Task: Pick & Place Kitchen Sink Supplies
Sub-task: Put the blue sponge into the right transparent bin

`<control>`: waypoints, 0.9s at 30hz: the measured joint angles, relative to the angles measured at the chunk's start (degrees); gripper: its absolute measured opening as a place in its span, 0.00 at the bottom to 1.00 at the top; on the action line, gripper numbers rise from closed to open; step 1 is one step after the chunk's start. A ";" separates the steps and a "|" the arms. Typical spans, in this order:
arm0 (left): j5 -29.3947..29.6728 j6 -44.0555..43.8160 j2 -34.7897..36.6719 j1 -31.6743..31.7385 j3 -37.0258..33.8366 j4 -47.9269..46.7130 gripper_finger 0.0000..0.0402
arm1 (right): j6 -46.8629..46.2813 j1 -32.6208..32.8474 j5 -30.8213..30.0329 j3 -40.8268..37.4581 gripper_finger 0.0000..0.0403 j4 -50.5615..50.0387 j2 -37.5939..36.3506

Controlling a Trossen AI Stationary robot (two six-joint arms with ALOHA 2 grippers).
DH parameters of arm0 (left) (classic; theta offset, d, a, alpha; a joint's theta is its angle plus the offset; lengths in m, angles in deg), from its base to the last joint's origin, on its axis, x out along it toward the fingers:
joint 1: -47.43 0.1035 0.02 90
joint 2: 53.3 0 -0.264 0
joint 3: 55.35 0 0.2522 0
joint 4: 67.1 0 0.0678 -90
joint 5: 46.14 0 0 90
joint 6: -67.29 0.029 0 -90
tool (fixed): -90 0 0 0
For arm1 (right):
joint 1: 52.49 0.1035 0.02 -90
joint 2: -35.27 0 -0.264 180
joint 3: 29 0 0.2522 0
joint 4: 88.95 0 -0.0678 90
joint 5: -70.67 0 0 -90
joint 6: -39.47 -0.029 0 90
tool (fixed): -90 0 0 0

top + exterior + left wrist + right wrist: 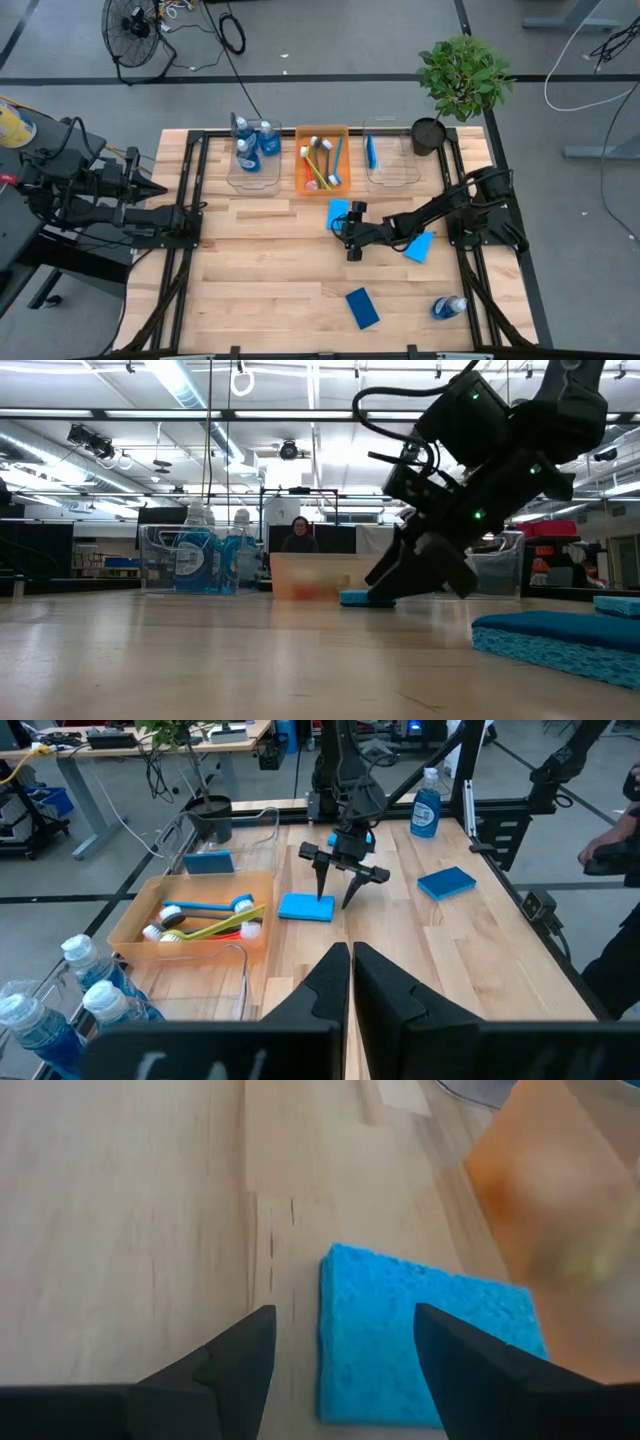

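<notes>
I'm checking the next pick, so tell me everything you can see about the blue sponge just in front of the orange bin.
The blue sponge is a flat rectangle with a porous, foamy surface, lying flat on the wooden table just short of the orange bin. The right end effector stands open just by it, not touching it. Nothing else touches it.

No text, brand, number or sign can be read in any view. The bottles in the clear bin left of the orange bin seem to carry pale labels, but any print there is too small to make out. The bottle near the front right corner of the bench shows a white label whose wording cannot be told either.
</notes>
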 joint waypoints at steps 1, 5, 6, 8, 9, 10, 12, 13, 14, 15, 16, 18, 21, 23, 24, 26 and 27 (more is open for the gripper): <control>0.02 0.00 0.00 0.00 0.01 0.00 0.06 | -0.01 -0.16 -0.03 0.00 0.59 0.15 0.43; 0.00 0.01 0.00 0.01 0.01 0.00 0.06 | -0.05 -1.34 0.05 0.02 0.58 1.57 1.61; 0.00 0.00 0.00 0.01 0.01 0.01 0.06 | -0.06 -1.59 0.03 0.04 0.57 1.56 1.58; 0.02 0.01 0.00 0.01 0.01 -0.01 0.06 | -0.67 -2.10 0.04 0.04 0.54 1.48 1.58; 0.00 0.01 0.00 0.00 0.01 0.01 0.06 | -1.24 -2.35 0.08 0.02 0.53 1.41 1.58; 0.00 0.01 0.00 0.01 0.00 0.01 0.06 | -1.53 -2.64 0.09 0.02 0.50 1.37 1.60; 0.01 0.00 0.00 0.01 0.01 0.01 0.06 | -1.61 -3.01 0.95 0.02 0.45 1.30 1.61; 0.00 0.01 0.00 0.01 0.01 0.01 0.06 | -1.56 -3.11 1.63 0.02 0.42 1.22 1.60; 0.02 0.01 0.00 0.01 0.00 0.01 0.06 | -1.56 -3.23 2.26 0.02 0.39 1.17 1.61; 0.00 0.01 0.00 0.01 0.01 0.01 0.06 | -1.56 -3.30 2.80 0.02 0.36 1.15 1.58; 0.00 0.01 0.00 0.01 -0.01 0.01 0.06 | -1.54 -3.30 3.49 0.02 0.32 1.17 1.58; 0.00 0.00 0.00 -0.01 0.01 0.01 0.06 | -1.54 -3.30 3.95 0.02 0.26 1.17 1.58; 0.01 0.01 0.00 0.00 0.01 0.01 0.06 | -1.53 -3.26 4.02 0.02 0.16 1.17 1.58; 0.01 0.00 0.00 0.01 0.00 0.01 0.06 | -1.52 -3.26 4.09 0.02 0.10 1.16 1.58; 0.01 0.01 0.00 0.01 0.01 0.01 0.06 | -1.52 -3.26 4.11 0.02 0.07 1.15 1.58; 0.00 0.01 0.00 0.01 0.01 0.01 0.06 | -1.50 -3.26 4.25 0.02 0.03 1.15 1.58; 0.00 0.01 0.00 0.00 -0.01 0.01 0.06 | -1.50 -3.26 4.41 0.02 0.02 1.15 1.58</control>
